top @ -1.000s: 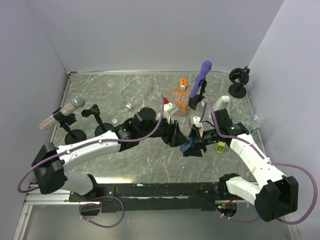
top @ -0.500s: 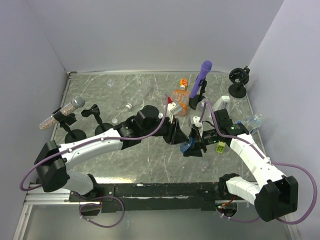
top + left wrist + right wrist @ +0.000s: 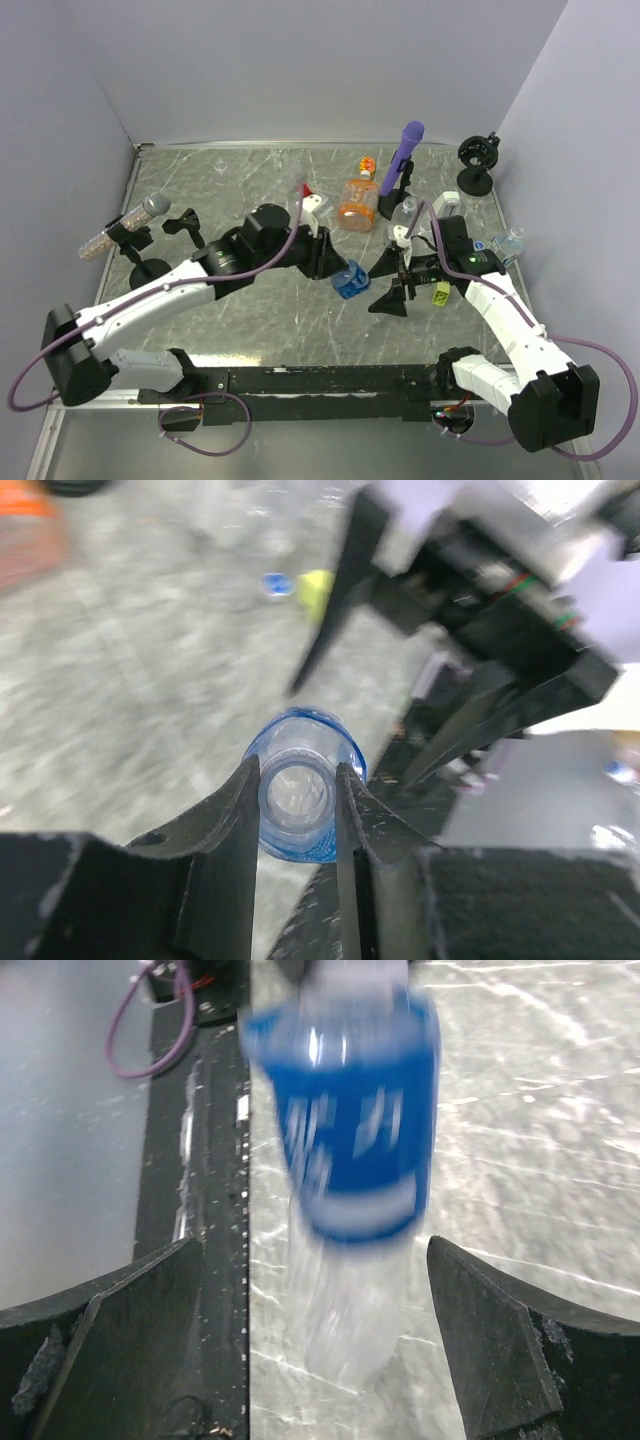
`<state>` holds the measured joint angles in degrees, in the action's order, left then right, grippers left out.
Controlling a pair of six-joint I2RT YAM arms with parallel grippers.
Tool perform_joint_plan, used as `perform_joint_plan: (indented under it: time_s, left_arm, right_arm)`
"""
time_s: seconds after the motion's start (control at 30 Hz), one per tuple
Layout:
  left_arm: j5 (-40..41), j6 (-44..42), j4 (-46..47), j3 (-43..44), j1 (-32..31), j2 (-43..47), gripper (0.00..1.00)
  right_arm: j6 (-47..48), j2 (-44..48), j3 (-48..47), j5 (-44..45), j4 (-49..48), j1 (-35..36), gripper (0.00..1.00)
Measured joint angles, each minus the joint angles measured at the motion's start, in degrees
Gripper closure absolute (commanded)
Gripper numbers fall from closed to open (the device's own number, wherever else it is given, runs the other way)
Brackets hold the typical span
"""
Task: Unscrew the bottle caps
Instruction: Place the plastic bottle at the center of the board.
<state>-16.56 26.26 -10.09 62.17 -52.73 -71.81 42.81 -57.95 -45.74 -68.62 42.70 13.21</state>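
Observation:
My left gripper [image 3: 338, 275] [image 3: 297, 772] is shut on the neck of a clear bottle with a blue label [image 3: 350, 281] [image 3: 297, 805] and holds it above the table. In the left wrist view the bottle's mouth faces the camera and carries no cap. My right gripper [image 3: 388, 283] [image 3: 315, 1360] stands wide open just right of the bottle, with the blurred bottle [image 3: 345, 1150] between its spread fingers and touching neither. A small blue cap [image 3: 272, 581] lies on the table beside a yellow-green block [image 3: 318, 588] [image 3: 440, 293].
An orange bottle [image 3: 357, 202] stands behind the grippers, with a purple microphone-like stick [image 3: 405, 150] on a stand to its right. A clear bottle [image 3: 508, 242] sits at the right edge. Black stands [image 3: 140, 250] occupy the left side, another [image 3: 477, 160] the back right.
My right gripper has opened and let go of the blue-labelled bottle. My left gripper has shut on the neck and carried the bottle to the left, away from the right gripper.

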Motion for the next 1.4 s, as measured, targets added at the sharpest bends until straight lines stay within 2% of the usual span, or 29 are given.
perform_joint_plan:
  time_s: [0.13, 0.33, 0.53, 0.67, 0.8, 1.17, 1.4]
  left_arm:
    - [6.4, -3.2, -9.7, 2.0, 1.7, 3.5, 0.99]
    - [20.3, -8.7, -25.4, 10.4, 5.9, 4.1, 0.99]
    - [28.7, -14.8, -31.3, 16.5, 17.7, 3.5, 0.99]
    - [27.9, -17.6, -30.6, 16.7, 26.1, 1.1, 0.99]
    - [25.5, -19.3, -28.9, 16.7, 30.9, -2.6, 0.99]
    - [20.4, -21.6, -24.3, 16.7, 34.6, -10.3, 0.99]
    - [19.4, -21.7, -20.7, 16.7, 35.3, -11.3, 0.99]
  right_arm:
    - [-3.7, 1.7, 0.1, 2.1, -3.5, -1.4, 0.01]
    - [-7.9, 3.7, 0.9, 5.4, -7.7, -3.1, 0.01]
    - [-9.2, 3.8, 1.1, 6.3, -9.1, -3.1, 0.01]
    - [-9.5, 4.0, 1.1, 6.5, -9.3, -3.1, 0.01]
    - [-9.7, 4.3, 1.1, 6.5, -9.3, -3.3, 0.01]
    - [-9.9, 4.4, 1.1, 6.5, -9.3, -3.4, 0.01]
    - [-9.9, 4.4, 1.1, 6.5, -9.3, -3.4, 0.01]
